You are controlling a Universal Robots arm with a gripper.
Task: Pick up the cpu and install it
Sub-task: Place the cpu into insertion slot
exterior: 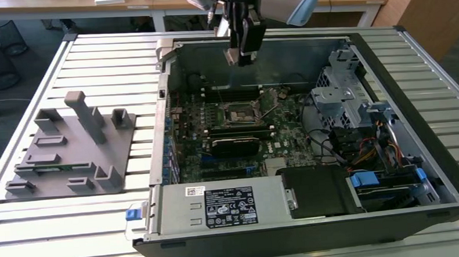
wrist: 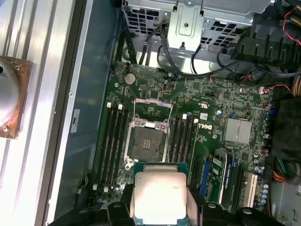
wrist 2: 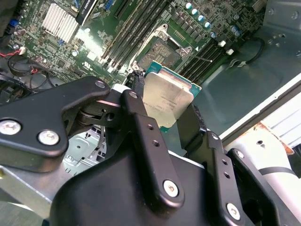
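My gripper [wrist 2: 162, 101] is shut on the cpu [wrist 2: 167, 96], a thin square chip with a pale silvery top plate and a green edge. The cpu [wrist: 158, 195] hangs above the motherboard, a little short of the open black socket [wrist: 147, 142], whose metal frame is lifted. From outside, the gripper [exterior: 242, 57] hovers high over the back part of the open computer case, and the socket [exterior: 240, 112] lies below it on the green board.
The open case's walls [exterior: 163, 108] surround the board. Memory slots [wrist: 115, 141] flank the socket. A drive cage and cables [exterior: 344, 94] stand on the exterior view's right. A grey fixture [exterior: 75, 147] rests on the slatted table on the exterior view's left.
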